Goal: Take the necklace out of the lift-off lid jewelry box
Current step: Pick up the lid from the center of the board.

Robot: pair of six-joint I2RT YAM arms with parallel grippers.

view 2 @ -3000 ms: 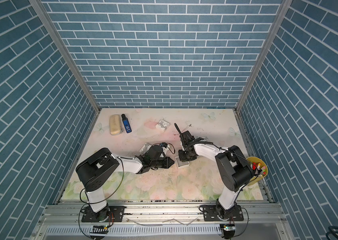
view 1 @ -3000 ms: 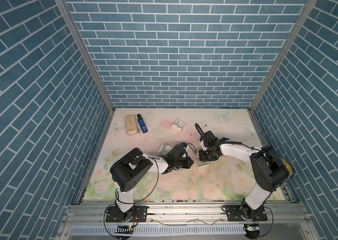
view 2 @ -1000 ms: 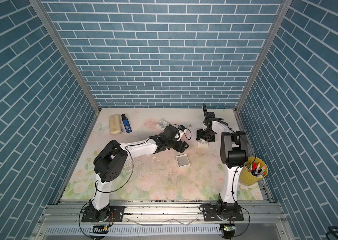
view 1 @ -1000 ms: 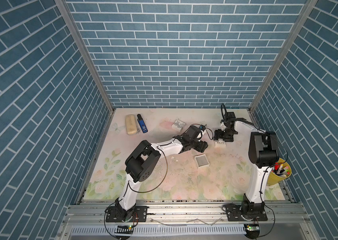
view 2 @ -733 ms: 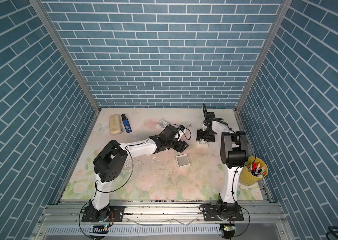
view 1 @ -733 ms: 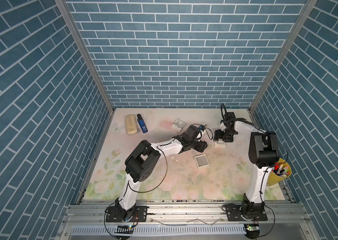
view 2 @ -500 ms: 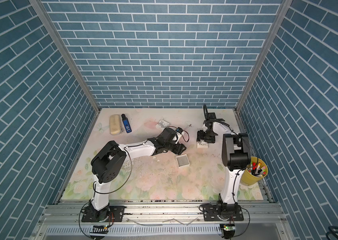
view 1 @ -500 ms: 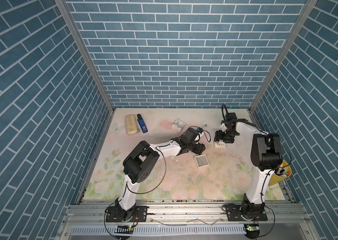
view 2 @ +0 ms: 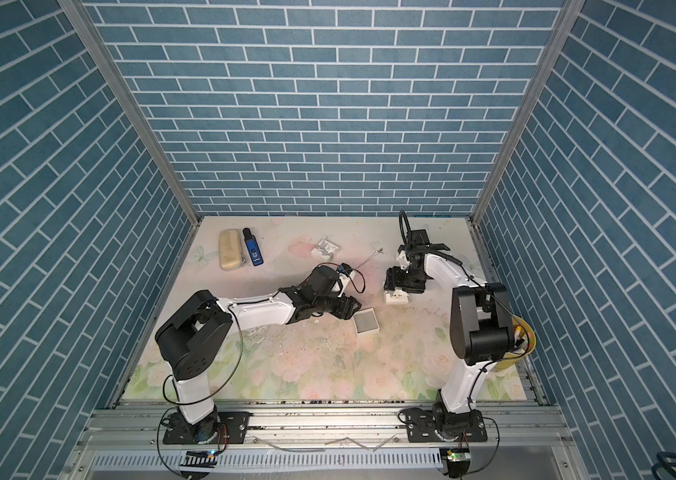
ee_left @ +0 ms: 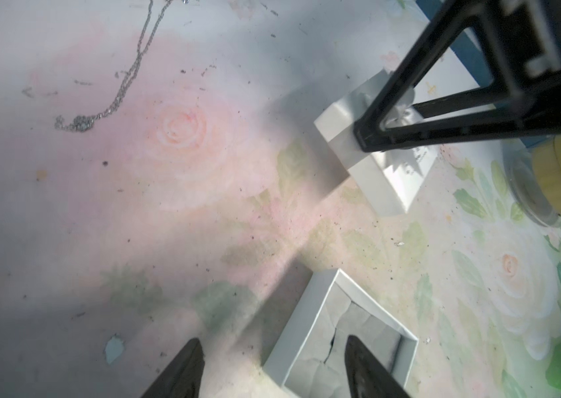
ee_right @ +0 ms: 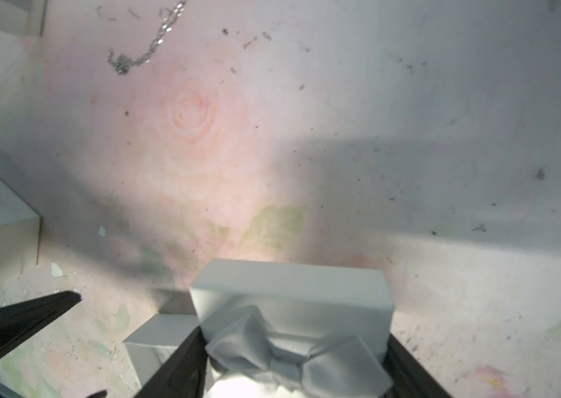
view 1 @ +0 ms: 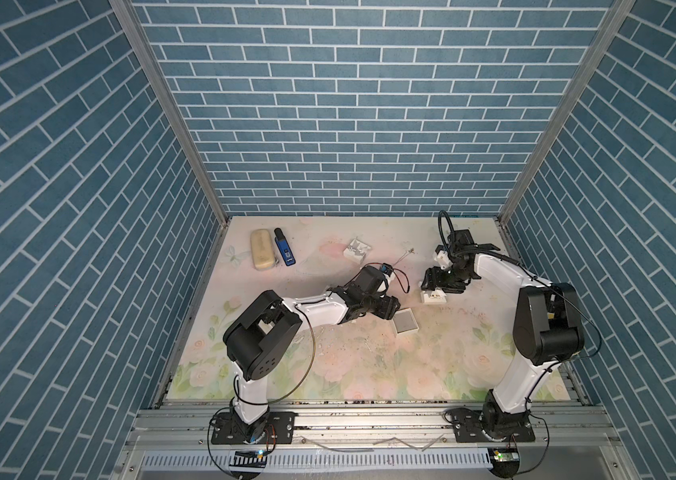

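The necklace (view 1: pixel 405 255) (view 2: pixel 372 257), a thin silver chain, lies on the floral mat behind both grippers, clear of the box; the left wrist view shows the chain (ee_left: pixel 127 79). The white box base (view 1: pixel 404 322) (ee_left: pixel 341 337) stands open and shows only a cracked grey pad. My left gripper (view 1: pixel 390 309) (ee_left: pixel 272 341) is open, with one fingertip over the pad and the other outside the wall. My right gripper (view 1: pixel 436 289) (ee_right: pixel 294 332) is shut on the bowed white lid (view 1: pixel 433 297) (ee_right: pixel 292 293), low over the mat at the back right.
A second white box with a bow (view 1: pixel 357 250) sits behind the left arm. A beige case (view 1: pixel 262 250) and a blue device (view 1: pixel 285 247) lie at the back left. A yellow cup of pens (view 2: pixel 521 336) stands by the right edge.
Three seconds ago both grippers were at the box. The right one has since gone to the lid at the back right and gripped it. In the last second the left gripper drew back toward the open base.
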